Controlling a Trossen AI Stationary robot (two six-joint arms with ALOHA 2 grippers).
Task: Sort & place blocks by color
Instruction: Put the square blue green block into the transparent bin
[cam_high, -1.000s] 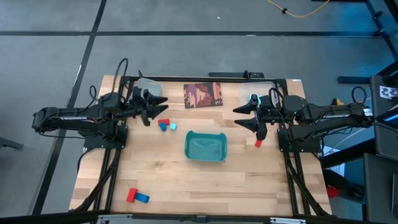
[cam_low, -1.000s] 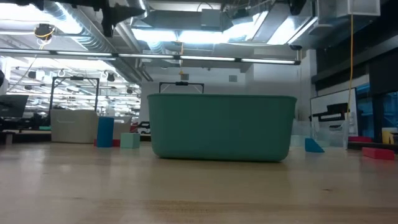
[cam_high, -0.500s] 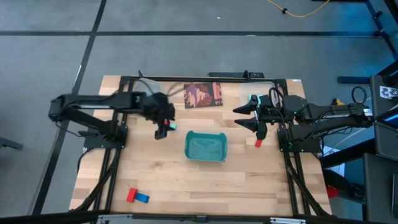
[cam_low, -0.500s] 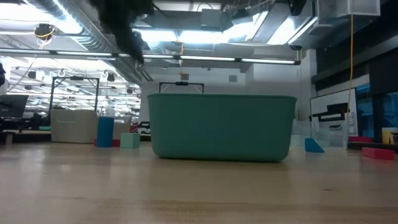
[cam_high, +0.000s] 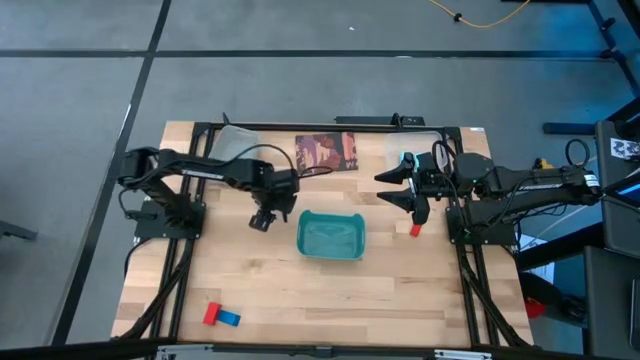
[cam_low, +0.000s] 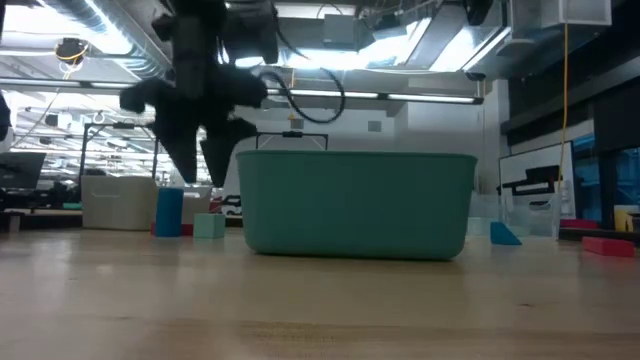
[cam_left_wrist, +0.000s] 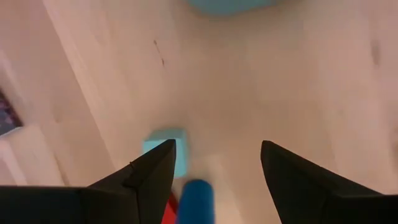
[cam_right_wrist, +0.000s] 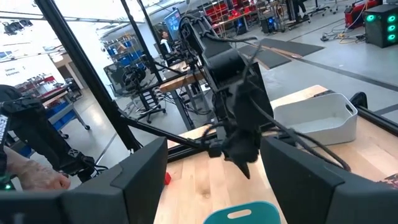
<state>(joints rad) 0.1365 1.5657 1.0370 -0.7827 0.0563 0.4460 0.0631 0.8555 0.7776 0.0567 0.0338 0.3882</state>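
My left gripper (cam_high: 262, 218) is open and points down over a small group of blocks just left of the teal tray (cam_high: 331, 236). In the left wrist view a cyan block (cam_left_wrist: 168, 148), a dark blue block (cam_left_wrist: 196, 200) and a red block (cam_left_wrist: 169, 210) lie beside one finger, untouched. The low view shows the gripper (cam_low: 196, 165) hanging above the upright blue block (cam_low: 169, 211), with the cyan block (cam_low: 209, 226) flat on the table beside it. My right gripper (cam_high: 383, 189) waits open and level at the far right, above a red block (cam_high: 414, 230).
A red block (cam_high: 212, 314) and a blue block (cam_high: 230, 319) lie near the front left corner. A printed card (cam_high: 326, 152) lies at the far edge. A clear bin (cam_right_wrist: 317, 118) stands at the far left. Bare wood stretches in front of the tray.
My left gripper has swung from the far left toward the tray and come down, tipping from level to pointing down and rolling as it went. It now hangs over the group of three blocks and hides them in the high view. The blocks have not moved.
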